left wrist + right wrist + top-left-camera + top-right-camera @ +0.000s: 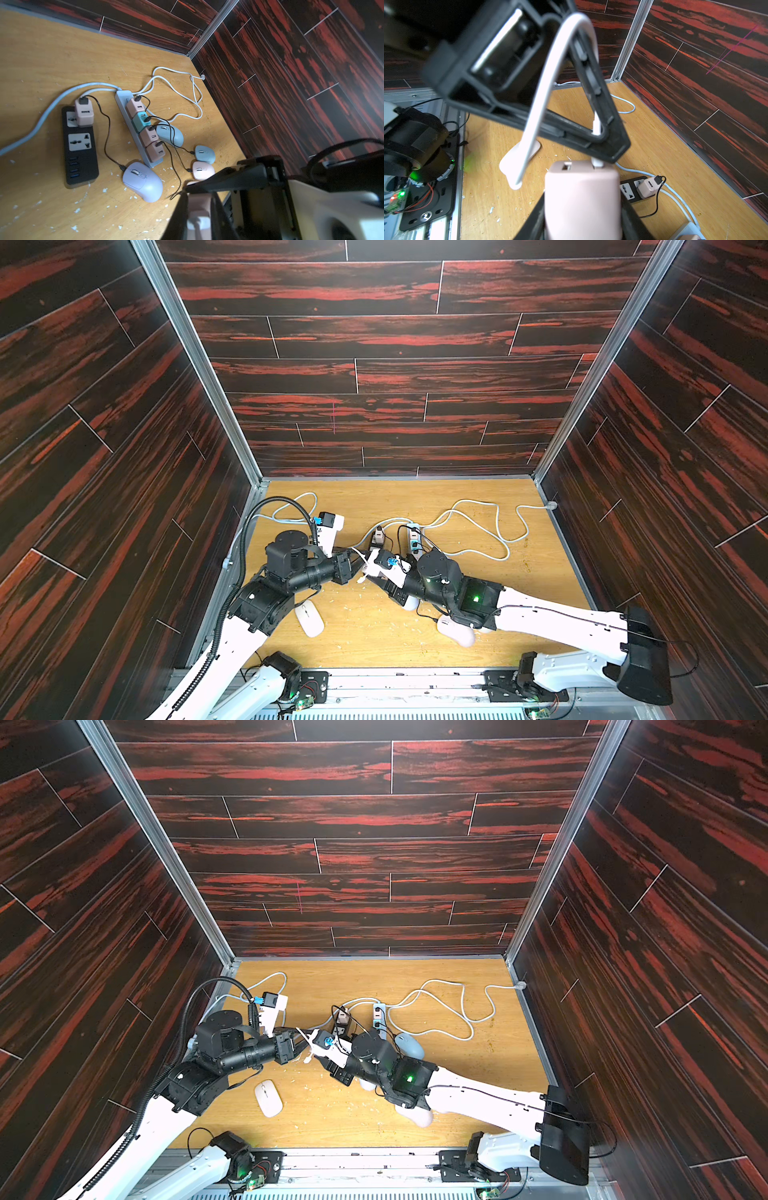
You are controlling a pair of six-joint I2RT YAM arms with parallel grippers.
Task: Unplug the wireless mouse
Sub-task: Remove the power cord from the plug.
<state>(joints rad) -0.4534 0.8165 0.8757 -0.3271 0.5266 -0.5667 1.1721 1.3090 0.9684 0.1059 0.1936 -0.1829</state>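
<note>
Right wrist view: on the worktop (654, 145) the white wireless mouse (508, 162) lies apart, apparently cable-free. Nearby, the right claw (582, 218) clamps the pink charger (581, 187) aloft as an anchor, likely so the left claw (600, 145), pinched on the white USB plug (597, 162), can pull it out.

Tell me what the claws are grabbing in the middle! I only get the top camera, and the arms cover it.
Observer: The right wrist view shows the right claw clamping a pink charger block.
Operator: And the other claw?
Observer: The left claw pinches a white cable right above that block.
Operator: Is it pulled out?
Observer: Not yet. Its plug sits in the block, and the port beside it is empty.
</note>
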